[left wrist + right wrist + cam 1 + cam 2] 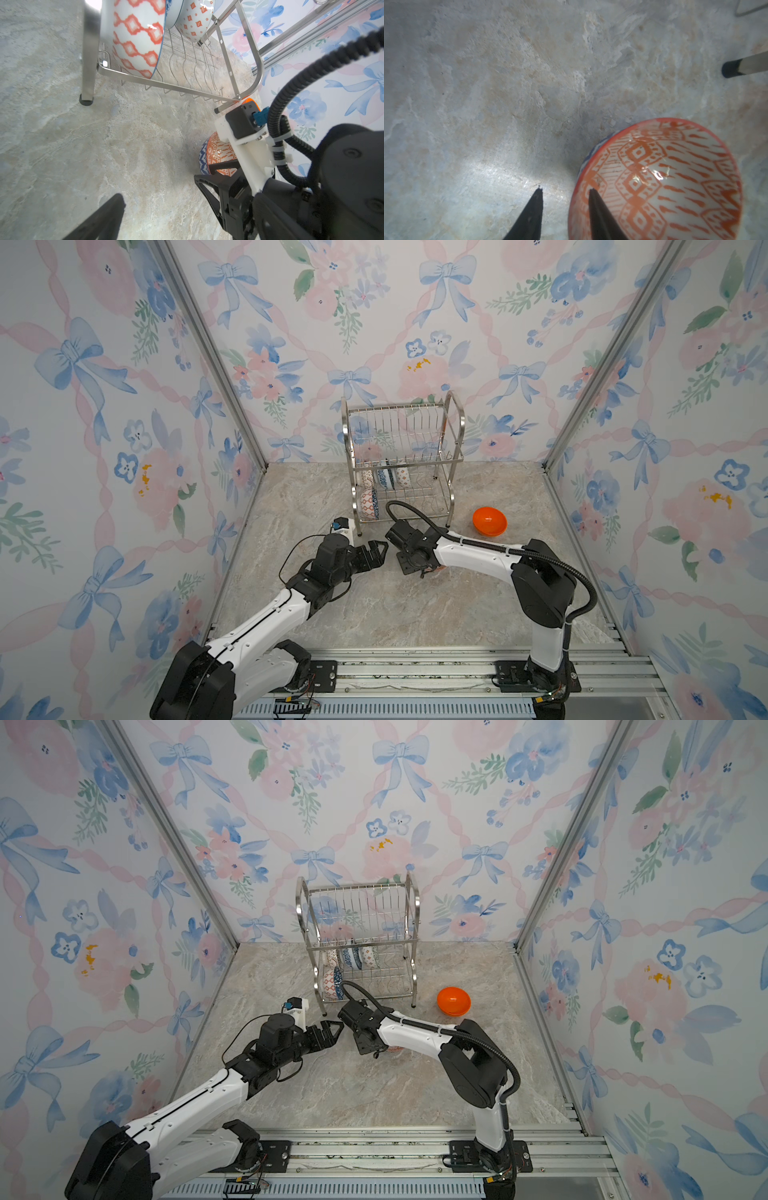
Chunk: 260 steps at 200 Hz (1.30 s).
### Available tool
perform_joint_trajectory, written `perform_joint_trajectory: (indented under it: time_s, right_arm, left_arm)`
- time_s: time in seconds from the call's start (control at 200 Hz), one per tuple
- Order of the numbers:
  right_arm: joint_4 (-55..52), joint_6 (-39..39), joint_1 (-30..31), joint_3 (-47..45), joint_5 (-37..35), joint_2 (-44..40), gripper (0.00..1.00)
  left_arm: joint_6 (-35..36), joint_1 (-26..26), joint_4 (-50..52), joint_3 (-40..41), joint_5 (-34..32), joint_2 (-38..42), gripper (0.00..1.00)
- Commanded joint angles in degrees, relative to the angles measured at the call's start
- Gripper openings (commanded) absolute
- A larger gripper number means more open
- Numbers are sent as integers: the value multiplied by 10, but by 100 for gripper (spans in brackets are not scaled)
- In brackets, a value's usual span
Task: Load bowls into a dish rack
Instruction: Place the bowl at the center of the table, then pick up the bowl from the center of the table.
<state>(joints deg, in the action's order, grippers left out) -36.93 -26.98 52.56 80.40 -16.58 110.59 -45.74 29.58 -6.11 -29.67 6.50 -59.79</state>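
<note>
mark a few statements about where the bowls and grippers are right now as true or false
1. The plain orange bowl sits in the dish rack. False: it rests on the table, off to the side of the rack.
2. The left gripper is open and empty. True.
3. The right gripper has one finger inside the red-orange patterned bowl and one outside its rim. True.
4. The rack's top tier is packed with bowls. False: the racked bowls stand on edge on the lower tier.
</note>
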Motion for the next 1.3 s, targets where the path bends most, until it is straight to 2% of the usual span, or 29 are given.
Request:
perform_joint_trajectory:
  time_s: [0.0, 0.405, 0.82, 1.075, 1.295]
  right_arm:
    - [-18, 5, 0, 6, -12, -25, 40]
    - [-15, 10, -10, 0, -15, -6, 28]
    - [-32, 18, -16, 14, -18, 24, 25]
    - [-22, 21, -19, 13, -14, 18, 5]
    - [-12, 26, -21, 19, 10, -13, 0]
  left_arm:
    - [-3, -4, 4, 6, 9, 8, 98]
    - [-2, -4, 8, 3, 14, 8, 97]
    - [-4, -5, 12, -4, 18, 1, 97]
    - [3, -6, 24, -18, 27, -11, 98]
    - [28, -24, 56, -48, 44, -13, 97]
